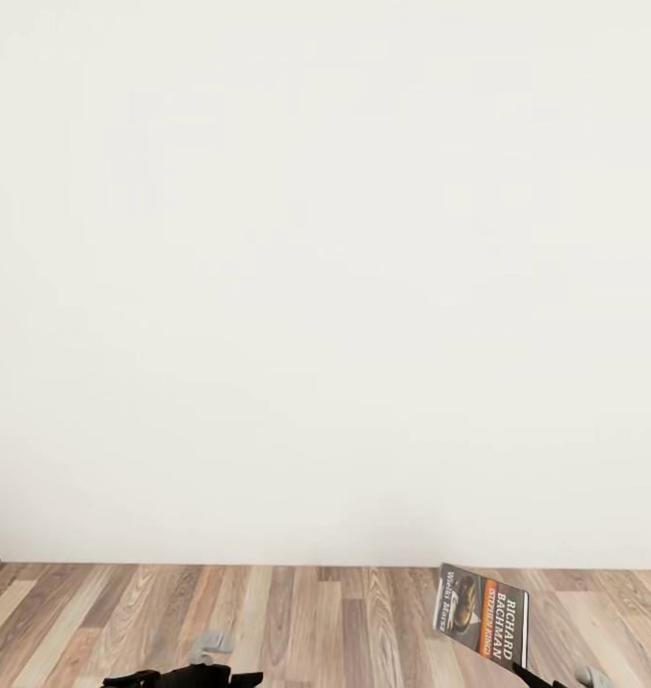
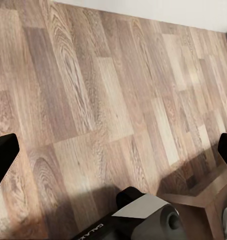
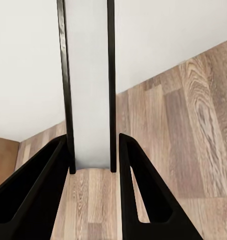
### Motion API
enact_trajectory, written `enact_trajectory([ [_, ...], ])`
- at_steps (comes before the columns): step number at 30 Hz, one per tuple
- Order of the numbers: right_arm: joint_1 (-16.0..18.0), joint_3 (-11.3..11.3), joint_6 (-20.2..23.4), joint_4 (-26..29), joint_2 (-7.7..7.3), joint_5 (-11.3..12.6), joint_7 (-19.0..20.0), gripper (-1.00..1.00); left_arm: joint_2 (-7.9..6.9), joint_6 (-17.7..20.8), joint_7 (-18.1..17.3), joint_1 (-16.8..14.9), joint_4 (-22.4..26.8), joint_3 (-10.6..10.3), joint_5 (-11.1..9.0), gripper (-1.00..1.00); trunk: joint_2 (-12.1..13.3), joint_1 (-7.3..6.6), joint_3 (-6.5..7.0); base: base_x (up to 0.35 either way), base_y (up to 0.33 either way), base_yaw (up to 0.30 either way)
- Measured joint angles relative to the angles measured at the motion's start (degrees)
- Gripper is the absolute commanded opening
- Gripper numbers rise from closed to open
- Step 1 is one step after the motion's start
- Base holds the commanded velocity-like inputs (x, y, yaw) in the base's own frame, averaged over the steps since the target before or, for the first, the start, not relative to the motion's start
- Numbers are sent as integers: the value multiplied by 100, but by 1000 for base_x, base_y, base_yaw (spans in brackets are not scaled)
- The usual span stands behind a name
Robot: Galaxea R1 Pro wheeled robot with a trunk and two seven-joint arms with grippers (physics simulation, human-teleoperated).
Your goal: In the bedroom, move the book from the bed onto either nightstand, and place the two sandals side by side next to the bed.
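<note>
Book [image 1: 482,612] clamped upright in my right gripper [image 3: 93,167], off the bed.
Nightstand placing and both sandals remain; my left gripper [image 2: 113,150] hangs open, empty.

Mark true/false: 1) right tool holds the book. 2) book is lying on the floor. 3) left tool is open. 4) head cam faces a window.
1) True: the right tool is shut on the book, page edges between its fingers.
2) False: it is held upright above the wood floor.
3) True: the left tool has fingers far apart, nothing between them.
4) False: it faces a plain white wall.
</note>
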State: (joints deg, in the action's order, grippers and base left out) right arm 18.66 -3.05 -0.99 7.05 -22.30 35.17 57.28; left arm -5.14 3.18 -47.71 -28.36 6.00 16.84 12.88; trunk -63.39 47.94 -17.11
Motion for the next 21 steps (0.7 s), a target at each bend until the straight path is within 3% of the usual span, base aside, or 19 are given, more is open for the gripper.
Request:
enact_trajectory([
  [8,0,-7,4,2,2,18,8,-100,200,7,407,0,-7,-28,208,100,1,1,0,203,0,-30],
  [11,-1,-20,4,4,1,39,10,-100,230,5,501,-1,-10,-23,322,100,1,2,0,38,0,-184],
  [21,-1,-11,-2,3,2,42,10,-100,240,0,539,-2,-11,-13,361,100,1,3,0,4,0,-246],
])
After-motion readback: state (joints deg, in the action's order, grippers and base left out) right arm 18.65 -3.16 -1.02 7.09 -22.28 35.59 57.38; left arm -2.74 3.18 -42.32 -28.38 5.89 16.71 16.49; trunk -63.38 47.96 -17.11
